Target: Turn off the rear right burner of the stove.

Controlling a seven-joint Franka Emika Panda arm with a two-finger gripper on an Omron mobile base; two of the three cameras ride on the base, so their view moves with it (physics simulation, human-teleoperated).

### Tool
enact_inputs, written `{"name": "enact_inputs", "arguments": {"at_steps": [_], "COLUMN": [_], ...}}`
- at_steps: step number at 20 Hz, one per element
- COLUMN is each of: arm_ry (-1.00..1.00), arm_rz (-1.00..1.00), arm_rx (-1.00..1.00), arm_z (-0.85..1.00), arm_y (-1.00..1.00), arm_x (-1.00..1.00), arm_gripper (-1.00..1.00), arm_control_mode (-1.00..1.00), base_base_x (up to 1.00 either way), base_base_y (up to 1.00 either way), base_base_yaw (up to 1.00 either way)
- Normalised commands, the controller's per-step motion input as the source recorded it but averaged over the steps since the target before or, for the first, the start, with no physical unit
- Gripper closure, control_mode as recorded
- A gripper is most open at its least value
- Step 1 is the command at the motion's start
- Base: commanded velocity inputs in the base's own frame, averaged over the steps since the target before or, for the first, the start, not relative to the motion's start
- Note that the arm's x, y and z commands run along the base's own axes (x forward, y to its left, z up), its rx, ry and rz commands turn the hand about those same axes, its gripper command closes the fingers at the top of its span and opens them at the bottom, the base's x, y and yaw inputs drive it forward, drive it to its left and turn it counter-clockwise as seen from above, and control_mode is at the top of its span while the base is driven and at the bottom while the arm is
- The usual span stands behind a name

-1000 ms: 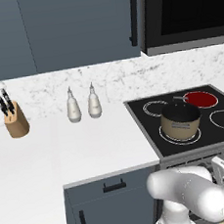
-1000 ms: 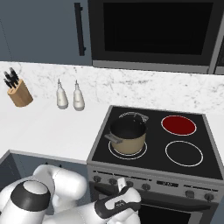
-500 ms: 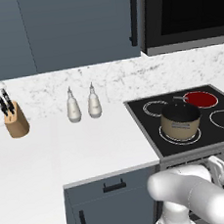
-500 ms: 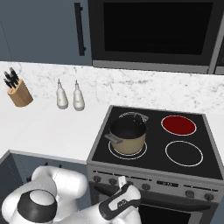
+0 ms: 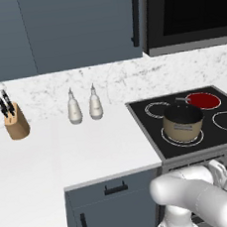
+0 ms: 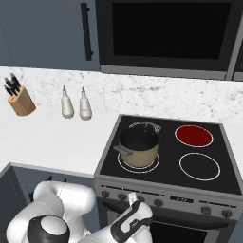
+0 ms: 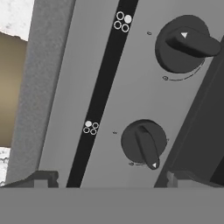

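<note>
Close against the stove's grey front panel (image 7: pixel 65 87) sits the hand (image 7: pixel 107 179), fingers spread wide, nothing between them. Just ahead of it in the hand view — a dark knob (image 7: pixel 144 143), pointer turned toward the tips; a second knob (image 7: pixel 186 43) further along, each with a four-circle marking beside it on a black strip. Right base view shows the hand (image 6: pixel 137 209) low at the panel's left part, below the knob row. Above, on the stove (image 6: pixel 166 173), a tan pot (image 6: pixel 138 148) sits on the front left ring. The rear right burner (image 6: pixel 193 135) glows red, far corner; left base view shows it (image 5: pixel 203 100) just behind the pot. On the white countertop (image 5: pixel 65 151): two bottles (image 5: pixel 84 105) and a knife block (image 5: pixel 14 119).
</note>
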Motion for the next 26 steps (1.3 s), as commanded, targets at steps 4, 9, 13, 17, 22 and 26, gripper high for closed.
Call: {"name": "enact_inputs", "arguments": {"at_steps": [4,9,13,17,22,26], "arm_ry": [0.00,0.00,0.00,0.00,0.00,0.00], "arm_rz": [0.00,0.00,0.00,0.00,0.00,0.00], "arm_rx": [0.00,0.00,0.00,0.00,0.00,0.00], "arm_z": [-0.18,-0.18,-0.03,0.00,0.00,0.00], "arm_y": [0.00,-0.03,-0.10,-0.16,-0.09,0.00], "arm_x": [0.04,0.01,0.07,0.16,0.16,0.12], "arm_gripper": [-1.00,-1.00,-1.00,-1.00,-1.00,-1.00], "arm_control_mode": [-1.00,-1.00,-1.00,-1.00,-1.00,-1.00], "base_base_x": [0.00,0.00,0.00,0.00,0.00,0.00], "base_base_y": [0.00,0.00,0.00,0.00,0.00,0.00], "base_base_yaw": [0.00,0.00,0.00,0.00,0.00,0.00]}}
